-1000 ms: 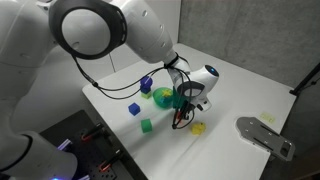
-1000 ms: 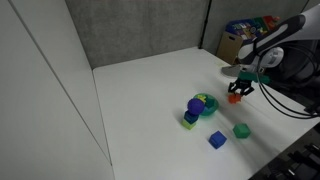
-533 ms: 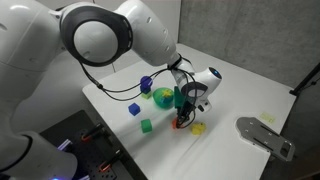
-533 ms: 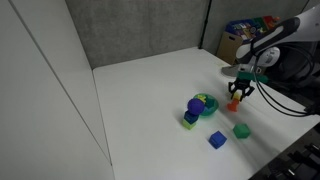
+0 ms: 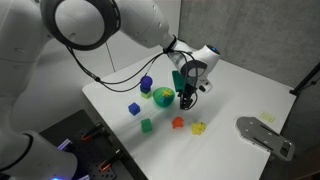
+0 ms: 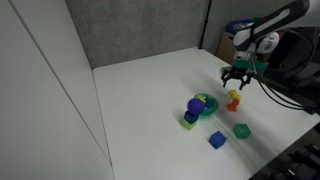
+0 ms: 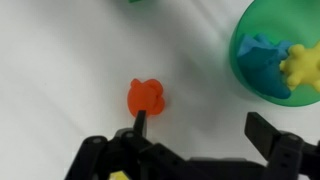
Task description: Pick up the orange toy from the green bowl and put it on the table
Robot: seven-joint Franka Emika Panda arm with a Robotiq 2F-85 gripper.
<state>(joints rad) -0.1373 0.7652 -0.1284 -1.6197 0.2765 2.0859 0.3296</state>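
The orange toy lies on the white table, free of the gripper, just beyond the left fingertip in the wrist view. My gripper hangs above it, open, with nothing between its fingers. The green bowl sits at the upper right of that view and holds a blue piece and a yellow piece. In both exterior views the orange toy rests on the table a short way from the green bowl, with the gripper a little above it.
A yellow toy piece lies right next to the orange toy. A green cube, a blue cube and a purple ball on a small stack of blocks stand around the bowl. A grey metal plate lies by the table's edge.
The gripper opened and let the orange toy go onto the table, then rose away from it. The toy stays where it was set down.
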